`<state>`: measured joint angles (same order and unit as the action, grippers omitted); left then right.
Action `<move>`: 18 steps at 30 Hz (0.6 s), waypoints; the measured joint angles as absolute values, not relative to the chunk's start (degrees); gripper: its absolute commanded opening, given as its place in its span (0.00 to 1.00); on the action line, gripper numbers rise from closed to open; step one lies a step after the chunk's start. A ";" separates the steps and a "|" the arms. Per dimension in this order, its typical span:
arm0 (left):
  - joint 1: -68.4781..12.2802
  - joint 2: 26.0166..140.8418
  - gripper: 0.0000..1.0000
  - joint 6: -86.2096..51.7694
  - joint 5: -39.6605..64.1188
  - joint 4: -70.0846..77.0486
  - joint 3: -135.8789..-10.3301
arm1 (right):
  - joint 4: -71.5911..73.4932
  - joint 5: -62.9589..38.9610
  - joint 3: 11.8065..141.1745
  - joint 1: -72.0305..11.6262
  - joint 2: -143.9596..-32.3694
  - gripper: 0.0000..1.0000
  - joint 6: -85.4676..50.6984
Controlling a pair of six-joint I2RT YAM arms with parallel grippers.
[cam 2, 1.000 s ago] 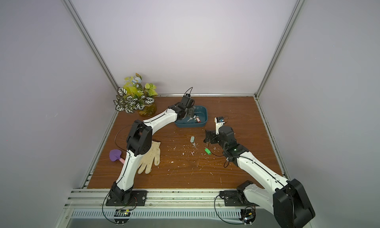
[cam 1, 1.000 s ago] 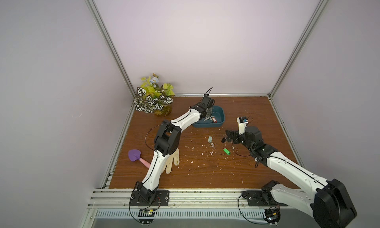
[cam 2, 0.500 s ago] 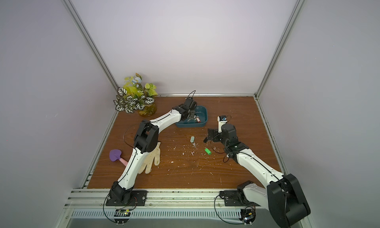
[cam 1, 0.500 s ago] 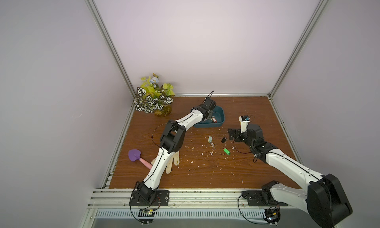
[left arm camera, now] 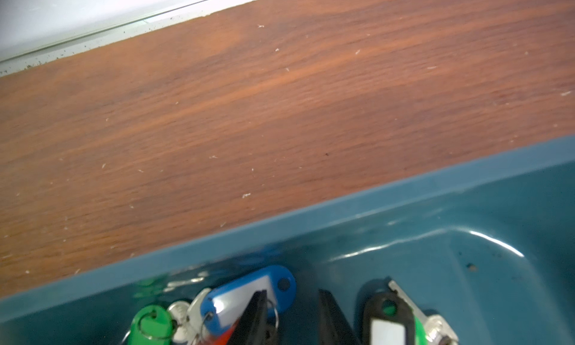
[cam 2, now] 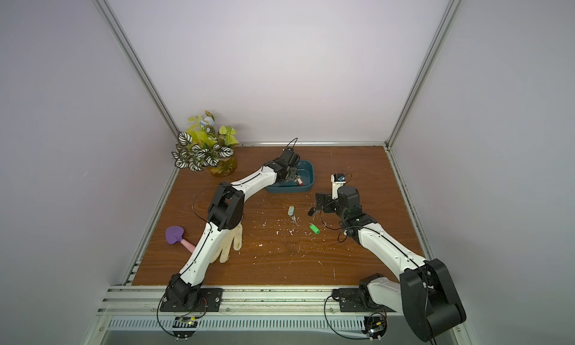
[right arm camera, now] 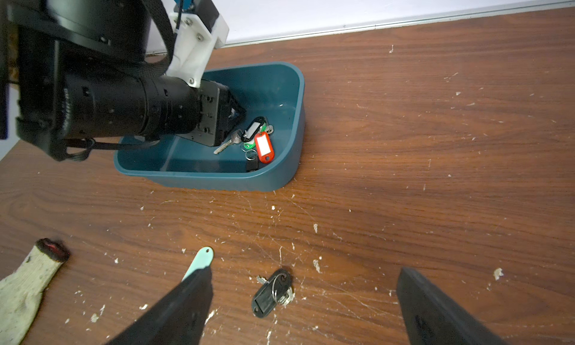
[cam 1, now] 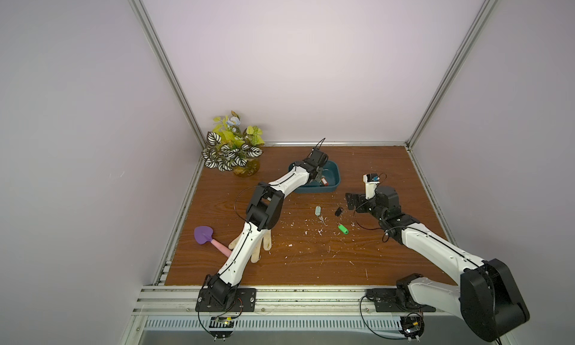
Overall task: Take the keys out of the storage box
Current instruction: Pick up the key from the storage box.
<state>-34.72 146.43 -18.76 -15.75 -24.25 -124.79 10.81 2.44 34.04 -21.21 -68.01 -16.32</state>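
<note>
In both top views my left gripper (cam 1: 318, 177) reaches into the storage box (cam 1: 314, 189), with three loose keys (cam 1: 317, 210) on the table (cam 1: 311, 259) outside. Left wrist view: its jaws stand slightly apart among the boxed keys (left arm camera: 249, 296). Right wrist view: my right gripper (right arm camera: 305, 273) gapes wide near a black-tagged key (right arm camera: 272, 293).

The box (cam 1: 314, 189) sits on the table (cam 1: 311, 259), toward the back. In it lie keys (right arm camera: 258, 138), bunched toward its right end. Before the box lie three more: a first key (cam 1: 317, 210) straight in front, a second key (cam 1: 338, 211) just right of that, a third key (cam 1: 343, 228) further forward. The plant (cam 1: 231, 152) stands left of the box, by the back corner. The glove (cam 1: 267, 242) and spatula (cam 1: 203, 234) lie well before the box to its left, spatula outermost.
</note>
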 measured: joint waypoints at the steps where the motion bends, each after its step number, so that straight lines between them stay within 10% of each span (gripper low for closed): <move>1: -34.72 146.43 0.25 -18.76 -15.75 -24.25 -124.79 | 10.90 2.39 34.04 -21.12 -68.01 1.00 -16.32; 10: -34.61 146.43 0.00 -18.20 -16.73 -24.23 -124.79 | 11.40 1.15 34.04 -20.69 -68.73 1.00 -16.34; 18: -34.61 143.68 0.00 -16.67 -18.50 -24.23 -122.17 | 11.86 1.06 33.93 -20.53 -68.79 0.99 -16.38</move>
<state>-34.61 143.68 -16.67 -18.50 -24.23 -122.17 11.86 1.06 33.93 -20.53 -68.79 -16.38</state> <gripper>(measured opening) 0.044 0.995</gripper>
